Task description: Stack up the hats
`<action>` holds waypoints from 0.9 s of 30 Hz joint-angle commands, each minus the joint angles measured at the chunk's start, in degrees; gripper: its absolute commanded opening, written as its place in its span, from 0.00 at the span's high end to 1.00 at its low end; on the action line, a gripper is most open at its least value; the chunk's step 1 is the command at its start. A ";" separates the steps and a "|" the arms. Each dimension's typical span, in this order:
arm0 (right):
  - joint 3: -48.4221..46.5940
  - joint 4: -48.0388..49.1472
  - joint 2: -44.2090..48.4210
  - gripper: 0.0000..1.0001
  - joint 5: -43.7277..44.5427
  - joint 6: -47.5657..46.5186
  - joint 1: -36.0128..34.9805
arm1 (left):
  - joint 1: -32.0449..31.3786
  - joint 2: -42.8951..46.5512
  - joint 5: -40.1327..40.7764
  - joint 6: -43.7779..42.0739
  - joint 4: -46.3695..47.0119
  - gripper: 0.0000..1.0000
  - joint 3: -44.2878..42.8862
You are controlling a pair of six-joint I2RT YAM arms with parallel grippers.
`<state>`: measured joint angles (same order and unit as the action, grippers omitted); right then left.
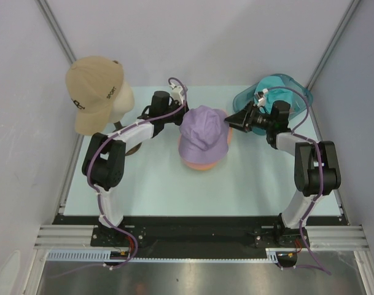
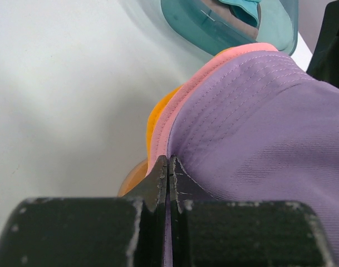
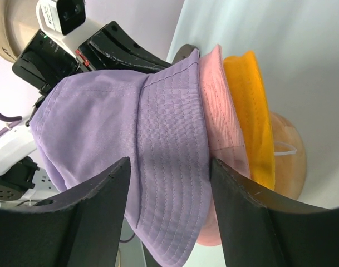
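Observation:
A lilac hat lies on top of a pink hat and a yellow-orange hat, all stacked on a peach rounded form at mid-table. My left gripper is shut on the lilac hat's brim at its far left edge, with the pink brim just beside the fingertips. My right gripper is open at the hat's right side, its jaws standing either side of the lilac brim without pressing it. A teal hat and a grey-taupe hat lie in the tub.
A clear teal plastic tub stands at the back right, close behind my right arm. A cream mannequin head wearing a tan cap stands at the back left. White walls close in the sides and back.

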<state>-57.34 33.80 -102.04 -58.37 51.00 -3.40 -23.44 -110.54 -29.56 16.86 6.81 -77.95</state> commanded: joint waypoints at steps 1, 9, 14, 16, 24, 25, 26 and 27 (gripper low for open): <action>1.17 2.41 -0.09 0.41 -1.75 -0.03 -0.91 | -0.11 -0.46 1.25 -0.87 -0.74 1.00 -1.85; 3.55 -2.07 0.35 1.00 -1.40 -3.79 -1.87 | 0.06 -0.64 4.42 0.19 -1.10 1.00 -1.33; 2.50 -16.90 2.88 1.00 5.62 -13.81 -1.96 | 1.03 0.85 8.28 4.48 -1.79 0.90 -0.45; 1.89 -23.59 3.86 1.00 9.32 -18.80 -2.05 | 1.82 2.69 9.78 6.24 -2.85 0.71 -0.01; 1.44 -28.27 6.59 1.00 10.99 -22.53 -2.75 | 2.08 14.81 18.20 9.59 -9.50 0.17 3.33; 1.36 -28.26 6.59 1.00 10.91 -22.44 -3.10 | 2.08 17.87 19.79 10.90 -10.58 0.14 4.64; 1.27 -28.18 6.68 1.00 11.00 -22.26 -3.37 | 2.17 19.64 22.94 11.69 -11.46 0.12 5.43; 1.09 -28.00 6.68 1.00 11.43 -22.18 -3.54 | 2.17 21.14 23.93 12.40 -12.68 0.11 6.23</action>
<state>-54.35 8.54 -97.21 -49.15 31.83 -6.00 -21.10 -99.13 -13.67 25.12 -1.54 -73.82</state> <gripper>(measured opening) 0.020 0.867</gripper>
